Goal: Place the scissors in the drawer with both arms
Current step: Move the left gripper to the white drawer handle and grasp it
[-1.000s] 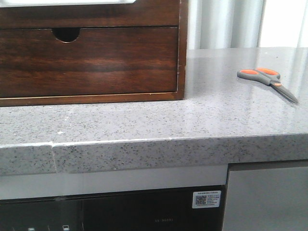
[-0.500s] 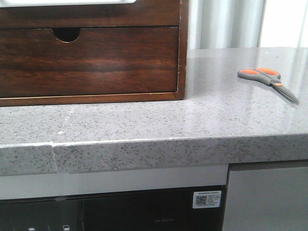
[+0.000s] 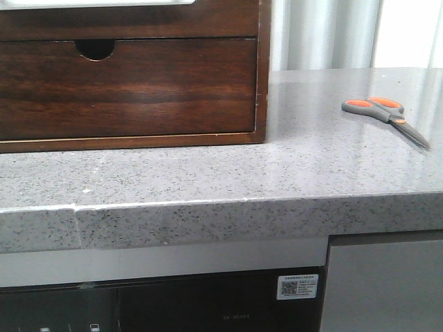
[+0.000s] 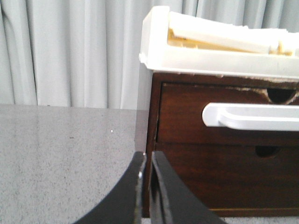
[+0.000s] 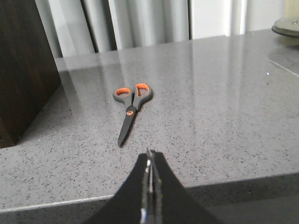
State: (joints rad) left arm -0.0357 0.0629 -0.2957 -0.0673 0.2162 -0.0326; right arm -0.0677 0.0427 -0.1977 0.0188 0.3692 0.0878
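Note:
The scissors (image 3: 385, 115), with orange-lined grey handles and dark blades, lie flat on the grey countertop at the right. They also show in the right wrist view (image 5: 130, 108), blade tips towards my right gripper (image 5: 150, 153), which is shut and empty, a short way off over the counter's front edge. The shallow dark wooden drawer (image 3: 138, 22) sits at the top of the cabinet at the left, white handle on its front. In the left wrist view it (image 4: 187, 116) carries a white bar handle (image 4: 252, 116). My left gripper (image 4: 148, 156) is shut and empty, before the cabinet's corner.
The taller drawer front with a half-round notch (image 3: 131, 90) is below the shallow one. A white tray (image 4: 210, 58) rests on the cabinet top. The speckled countertop (image 3: 277, 180) ends in a front edge, a dark appliance below. A round object (image 5: 287, 25) sits far right. Curtains hang behind.

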